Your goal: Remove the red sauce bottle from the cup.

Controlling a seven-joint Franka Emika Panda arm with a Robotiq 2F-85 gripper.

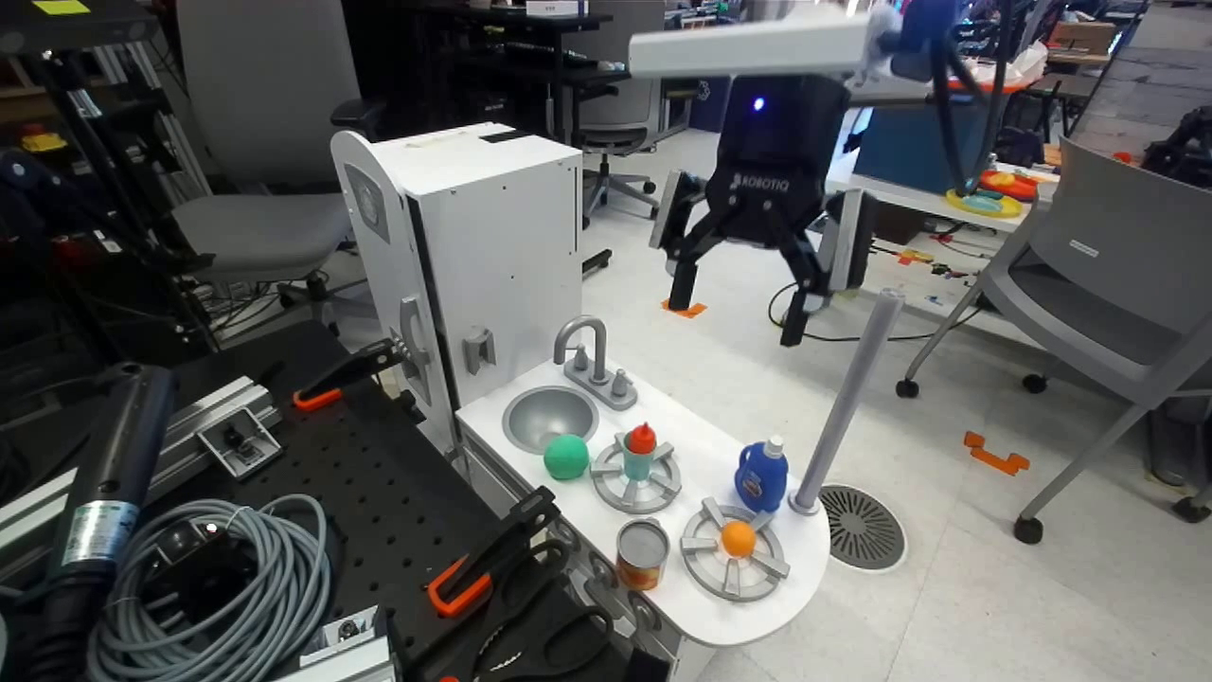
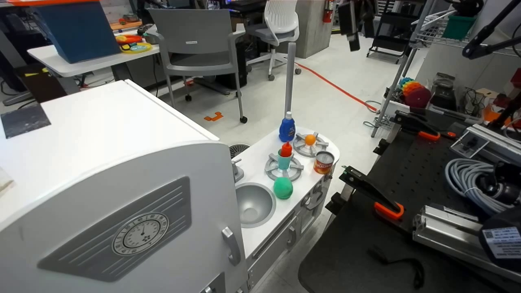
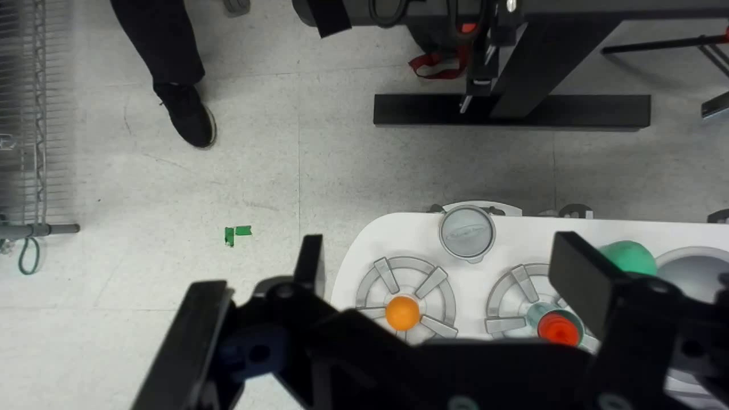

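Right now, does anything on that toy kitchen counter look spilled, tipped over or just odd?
Nothing looks spilled or tipped. Slightly odd: the red sauce bottle sits inside the teal cup on one burner, and an orange ball rests on the other burner, where you'd expect cookware.

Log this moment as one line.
gripper: open, empty, clear of bottle | red bottle: upright in cup | cup: on burner | removal: not done

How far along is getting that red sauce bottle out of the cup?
Nothing looks done yet: the red sauce bottle sits in the cup. Nothing is in hand: the gripper hangs open, clear of both. Probably left: gripping the bottle where it shows above the cup, then lifting it out.
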